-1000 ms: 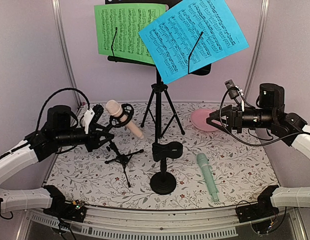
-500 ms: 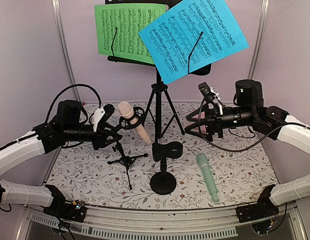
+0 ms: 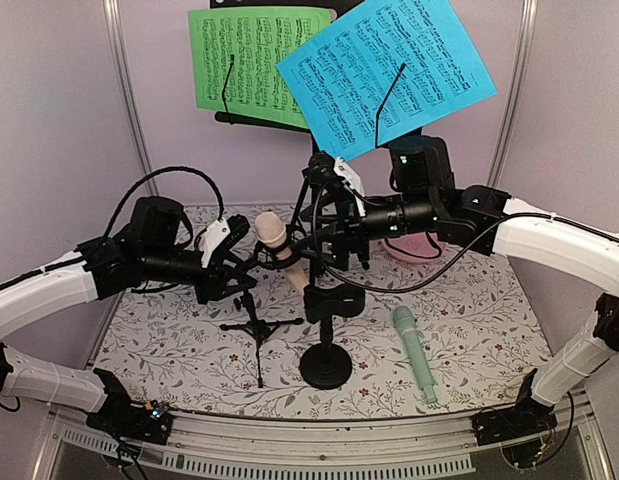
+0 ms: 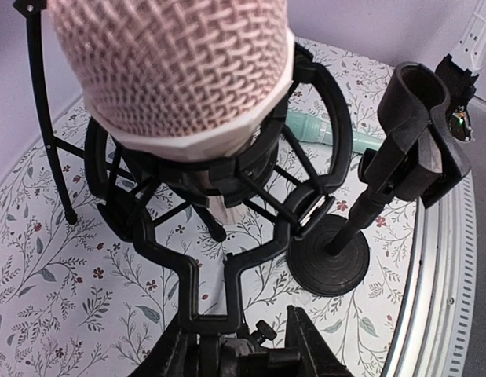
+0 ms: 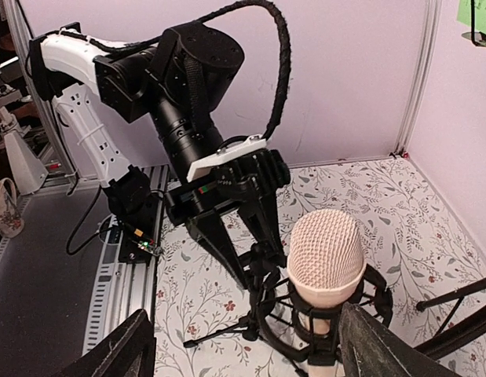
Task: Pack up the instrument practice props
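Observation:
A pale-pink toy microphone (image 3: pixel 272 236) sits in a black shock-mount support on a small tripod (image 3: pixel 257 328). My left gripper (image 3: pixel 239 272) is shut on that support's stem, seen in the left wrist view (image 4: pixel 235 353) just below the microphone head (image 4: pixel 172 71). My right gripper (image 3: pixel 309 236) is open, close to the microphone's right side; the microphone (image 5: pixel 325 255) stands ahead between its spread fingers (image 5: pixel 117 353). A mint-green microphone (image 3: pixel 414 352) lies on the mat. Green (image 3: pixel 251 62) and blue (image 3: pixel 389 75) sheet-music pages sit on the black music desk with tripod (image 3: pixel 317 200).
A black round-base mic support with clip (image 3: pixel 327 330) stands just in front of the pink microphone; it also shows in the left wrist view (image 4: pixel 330 263). A round pink dish (image 3: pixel 409 250) is mostly hidden behind my right arm. Walls close in on both sides and at the back.
My right arm has swung far left from beside the pink dish to the pink microphone. My left gripper has carried the microphone and its tripod support to the right.

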Action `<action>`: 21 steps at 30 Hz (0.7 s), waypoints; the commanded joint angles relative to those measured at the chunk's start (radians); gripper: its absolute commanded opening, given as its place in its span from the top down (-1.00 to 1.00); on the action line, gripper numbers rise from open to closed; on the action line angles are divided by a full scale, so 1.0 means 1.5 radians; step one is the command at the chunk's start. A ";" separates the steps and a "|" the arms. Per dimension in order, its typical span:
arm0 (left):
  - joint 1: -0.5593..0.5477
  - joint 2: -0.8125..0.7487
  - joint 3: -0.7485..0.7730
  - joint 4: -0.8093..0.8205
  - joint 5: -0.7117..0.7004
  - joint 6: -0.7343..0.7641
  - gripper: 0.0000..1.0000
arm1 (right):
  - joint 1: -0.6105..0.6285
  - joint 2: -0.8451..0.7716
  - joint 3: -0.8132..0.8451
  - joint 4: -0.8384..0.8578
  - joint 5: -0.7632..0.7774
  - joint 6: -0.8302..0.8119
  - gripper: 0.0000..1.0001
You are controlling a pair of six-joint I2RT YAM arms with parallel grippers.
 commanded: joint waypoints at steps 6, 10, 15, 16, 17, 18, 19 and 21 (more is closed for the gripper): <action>-0.036 -0.002 0.046 -0.034 -0.016 -0.005 0.92 | 0.007 0.108 0.125 -0.060 0.106 -0.037 -0.65; -0.046 -0.002 0.046 -0.034 -0.029 -0.006 0.91 | 0.012 0.119 0.127 -0.061 0.099 -0.048 -0.65; -0.058 0.006 0.042 -0.035 -0.040 -0.008 0.94 | 0.021 0.139 0.143 -0.079 0.095 -0.067 -0.65; -0.060 0.007 0.041 -0.034 -0.041 -0.009 0.95 | 0.023 0.144 0.148 -0.083 0.095 -0.071 -0.65; -0.063 0.009 0.041 -0.034 -0.043 -0.011 0.96 | 0.025 0.149 0.152 -0.087 0.096 -0.073 -0.64; -0.064 0.010 0.041 -0.035 -0.044 -0.012 0.97 | 0.027 0.154 0.157 -0.091 0.098 -0.077 -0.64; -0.067 0.011 0.041 -0.034 -0.045 -0.013 0.97 | 0.028 0.158 0.161 -0.094 0.100 -0.080 -0.63; -0.070 0.011 0.040 -0.033 -0.050 -0.016 0.98 | 0.029 0.165 0.165 -0.093 0.104 -0.084 -0.59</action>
